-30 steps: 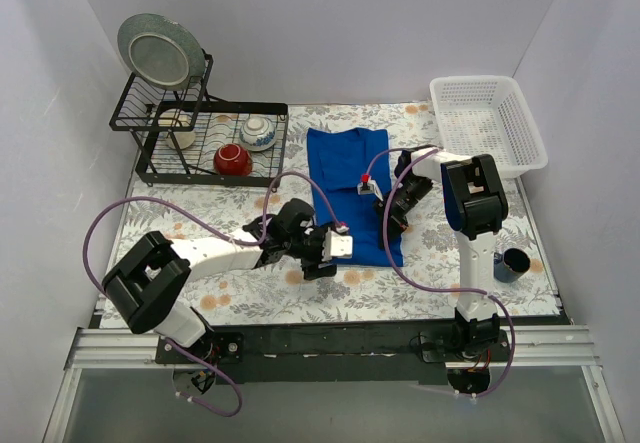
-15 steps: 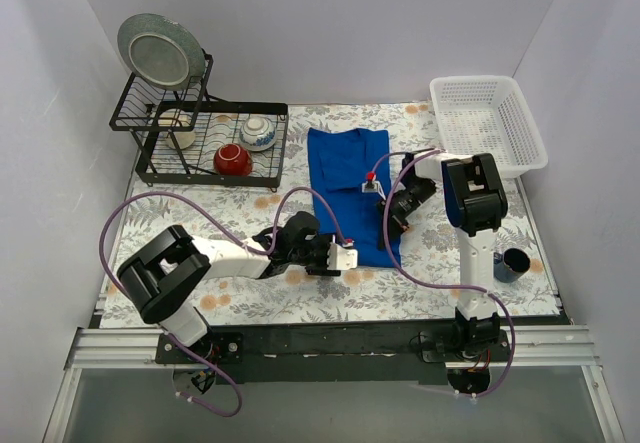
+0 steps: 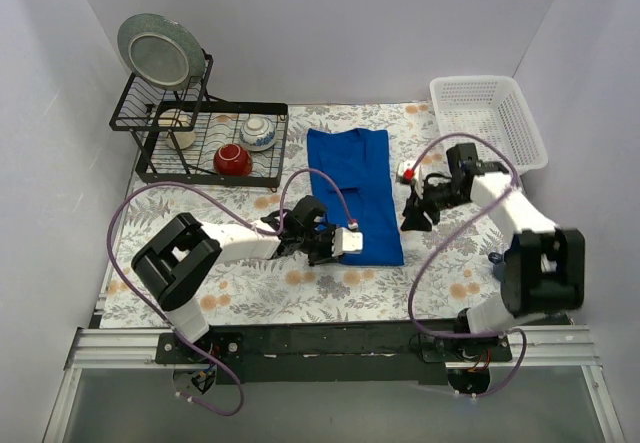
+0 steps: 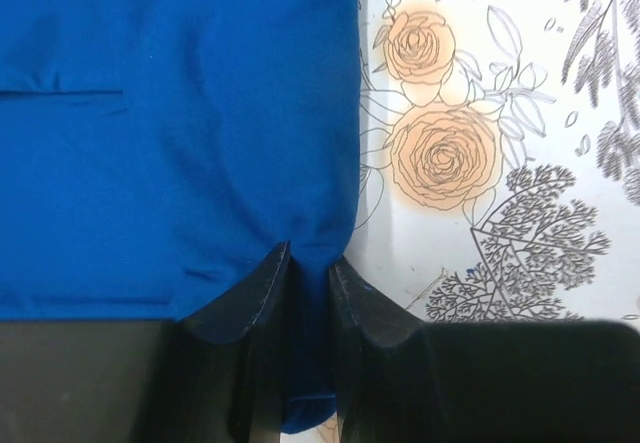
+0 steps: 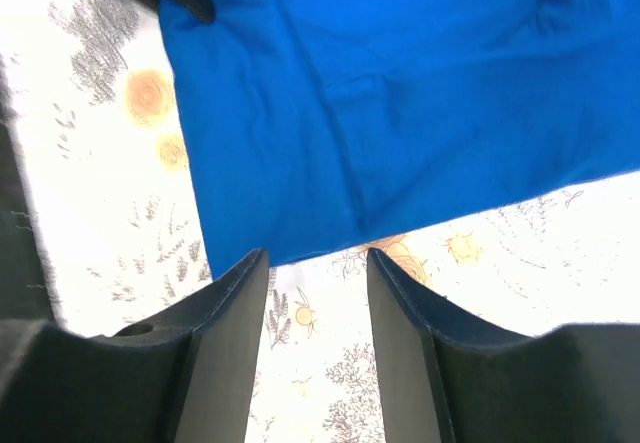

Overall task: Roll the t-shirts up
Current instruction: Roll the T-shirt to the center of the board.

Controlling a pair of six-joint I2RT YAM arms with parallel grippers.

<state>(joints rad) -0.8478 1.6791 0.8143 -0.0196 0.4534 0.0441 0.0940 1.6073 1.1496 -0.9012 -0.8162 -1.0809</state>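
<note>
At the near end of the blue t-shirt [image 3: 352, 188], lying flat on the worktop [image 3: 240, 288], my left tool [image 4: 310, 263] pinches only a thin tuck of cloth; I judge it may slip free once rolling starts; my right tool [image 5: 317, 263] hovers wide beside its edge.

t-shirt [image 4: 170, 113] runs off the top and left edges in left wrist view. Its pinched fold drops between the left gripper [image 4: 308, 259] fingers into shadow, end unreadable. Right wrist view crops t-shirt at top and right. Top view: near-left t-shirt corner covered by left gripper.
</note>
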